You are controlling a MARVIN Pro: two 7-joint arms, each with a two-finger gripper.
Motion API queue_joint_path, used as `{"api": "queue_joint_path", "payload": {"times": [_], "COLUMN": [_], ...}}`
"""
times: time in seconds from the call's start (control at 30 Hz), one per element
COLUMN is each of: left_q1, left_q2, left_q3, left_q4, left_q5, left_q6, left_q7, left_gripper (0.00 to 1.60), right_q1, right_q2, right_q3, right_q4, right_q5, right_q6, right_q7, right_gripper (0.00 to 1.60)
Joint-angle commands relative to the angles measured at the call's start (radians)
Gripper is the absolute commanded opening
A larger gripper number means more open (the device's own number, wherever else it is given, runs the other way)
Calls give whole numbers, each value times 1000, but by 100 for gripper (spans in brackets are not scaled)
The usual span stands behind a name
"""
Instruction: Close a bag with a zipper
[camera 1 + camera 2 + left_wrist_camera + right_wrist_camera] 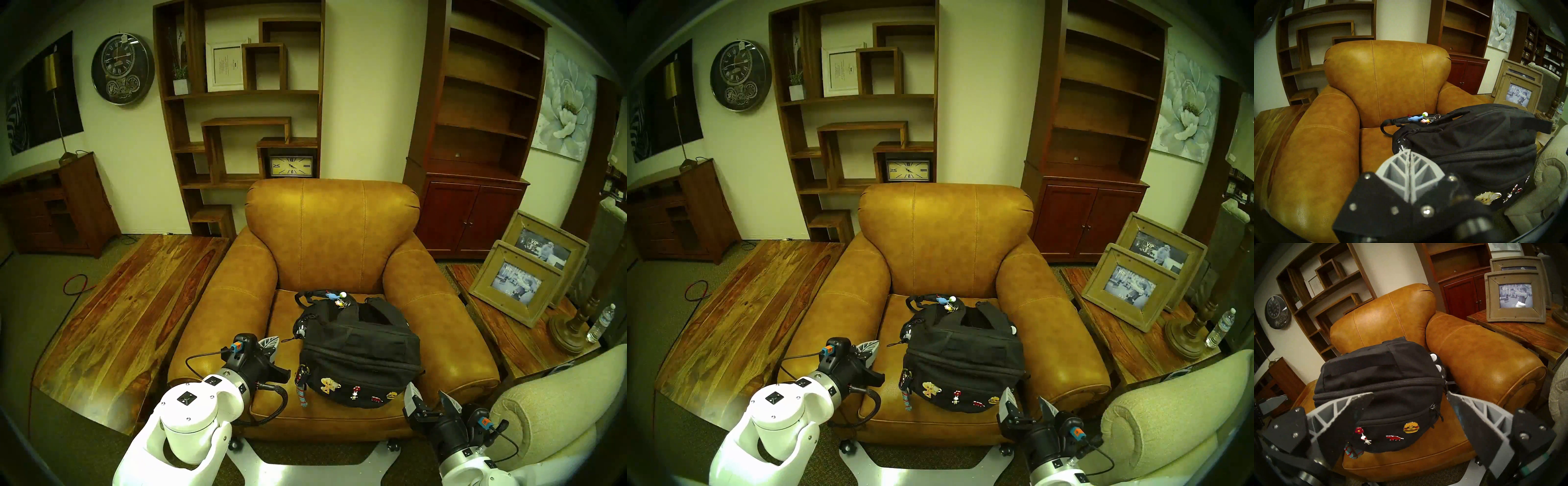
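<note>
black fabric backpack [359, 353] slumped on seat cushion of tan leather armchair [332, 230], enamel-pinned front pocket at the front edge | curved pocket zipper [1390, 419] | striped keychain strap [303, 393] hangs at its left | left gripper [271, 344] closed, empty, beside bag | right gripper [432, 400] spread wide, empty, at front-right corner

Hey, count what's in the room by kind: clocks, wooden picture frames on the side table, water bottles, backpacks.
Clocks: 2, the wall clock and the shelf clock
Picture frames: 2
Water bottle: 1
Backpack: 1
Total: 6
</note>
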Motion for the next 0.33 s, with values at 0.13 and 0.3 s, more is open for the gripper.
{"api": "queue_joint_path", "payload": {"times": [0.13,0.3], "left_q1": [-2,-2], "left_q2": [-1,-1], "left_q3": [-2,-2], "left_q4": [-27,-27], "left_q5": [-3,-3], "left_q6": [-15,-15], "left_q7": [-5,-5], "left_gripper": [0,0], "right_q1": [6,6], "right_q2": [-8,-9], "right_q3": [2,2], "right_q4": [-7,-7], "right_q5": [-21,-22], "right_q6": [3,4], "right_q7": [-4,-6], "right_gripper": [160,160]}}
